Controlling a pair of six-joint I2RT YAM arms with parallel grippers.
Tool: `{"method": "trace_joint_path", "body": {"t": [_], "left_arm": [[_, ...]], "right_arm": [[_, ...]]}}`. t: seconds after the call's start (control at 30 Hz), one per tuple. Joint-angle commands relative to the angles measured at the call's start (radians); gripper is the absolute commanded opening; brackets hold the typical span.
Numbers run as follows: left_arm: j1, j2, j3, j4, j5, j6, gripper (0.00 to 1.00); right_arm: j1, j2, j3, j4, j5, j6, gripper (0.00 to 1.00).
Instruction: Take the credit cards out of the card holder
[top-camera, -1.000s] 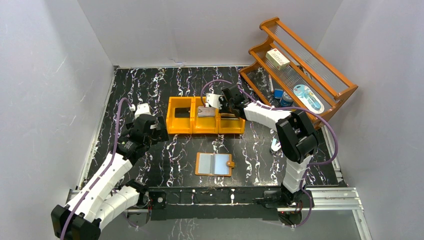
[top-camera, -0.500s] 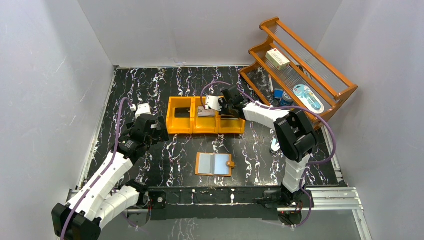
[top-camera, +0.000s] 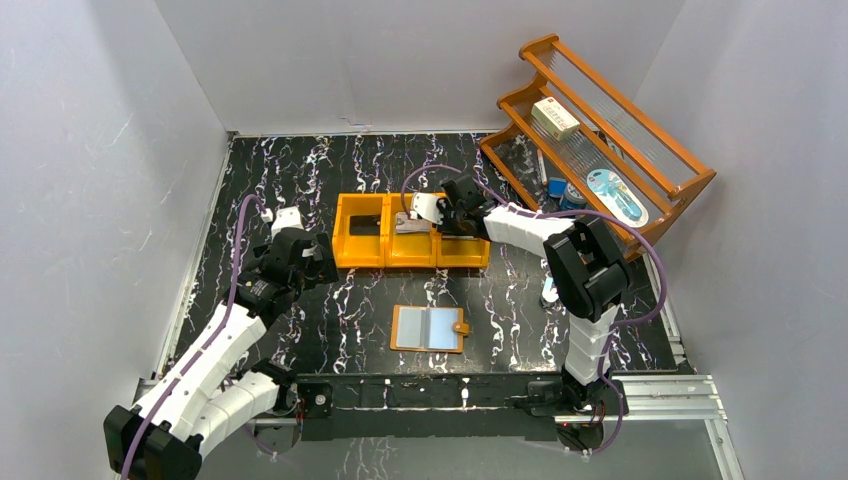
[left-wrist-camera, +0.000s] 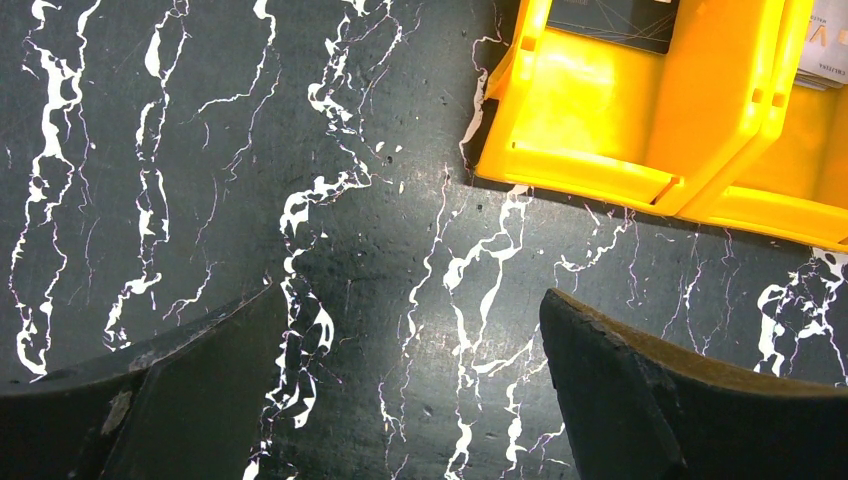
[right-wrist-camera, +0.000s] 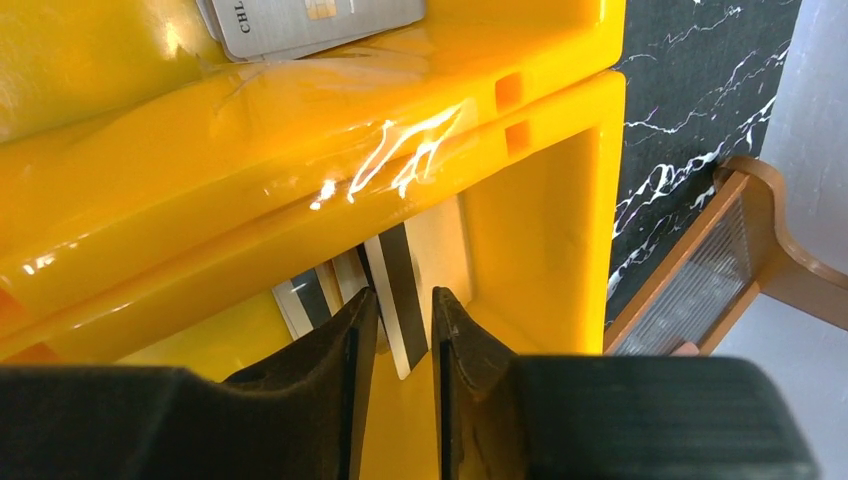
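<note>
On the black marbled table (top-camera: 300, 170), an orange bin (top-camera: 410, 260) of three compartments takes the cards. The right tool (right-wrist-camera: 402, 305) hangs in the right compartment, jaws narrowly parted and gripping nothing, with a striped card (right-wrist-camera: 395, 270) lying just beyond its fingertips. The left tool (left-wrist-camera: 412, 295) hovers over bare table beside the left compartment, spread wide and empty. The card holder (top-camera: 430, 328) lies open, well apart, near the front edge. A silver-grey card (right-wrist-camera: 310, 20) sits in the middle compartment and a black card (left-wrist-camera: 610, 15) in the left. The release looks best finished by widening the jaws fully, then rising straight up clear of the partition, so no fingertip drags the striped card out.
</note>
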Motion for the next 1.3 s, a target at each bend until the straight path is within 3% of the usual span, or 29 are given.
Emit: {"method": "trace_joint_path", "body": {"t": [0.0, 0.07, 0.27, 0.47, 0.7, 0.77, 0.8, 1.0, 1.2, 1.27], "left_arm": [[0.006, 0.001, 0.021, -0.01, -0.005, 0.01, 0.98], [0.005, 0.003, 0.02, -0.01, -0.002, 0.01, 0.98], [0.006, 0.009, 0.022, -0.009, 0.004, 0.011, 0.98], [0.006, 0.006, 0.021, -0.01, 0.003, 0.01, 0.98], [0.005, 0.0, 0.019, -0.009, 0.023, 0.008, 0.98], [0.005, 0.004, 0.018, -0.007, 0.029, 0.008, 0.98], [0.005, 0.007, 0.019, -0.007, 0.03, 0.008, 0.98], [0.005, 0.015, 0.02, -0.009, 0.032, 0.01, 0.98], [0.005, 0.012, 0.016, -0.001, 0.034, 0.009, 0.98], [0.005, 0.021, 0.018, -0.001, 0.041, 0.012, 0.98]], "right_arm": [[-0.005, -0.02, 0.048, 0.01, -0.001, 0.047, 0.37], [-0.006, -0.036, 0.054, 0.01, -0.008, 0.085, 0.44], [-0.006, -0.136, 0.035, 0.053, -0.053, 0.234, 0.51], [-0.005, -0.335, -0.065, 0.154, -0.123, 0.508, 0.59], [-0.005, -0.602, -0.253, 0.259, -0.081, 0.967, 0.8], [-0.004, -0.655, -0.279, 0.217, -0.042, 1.092, 0.96], [-0.005, -0.678, -0.295, 0.205, -0.054, 1.12, 0.98], [-0.007, -0.763, -0.395, 0.179, -0.202, 1.357, 0.98], [-0.006, -0.772, -0.59, 0.361, -0.343, 1.86, 0.98], [0.002, -0.763, -0.612, 0.349, -0.353, 1.93, 0.93]]}}
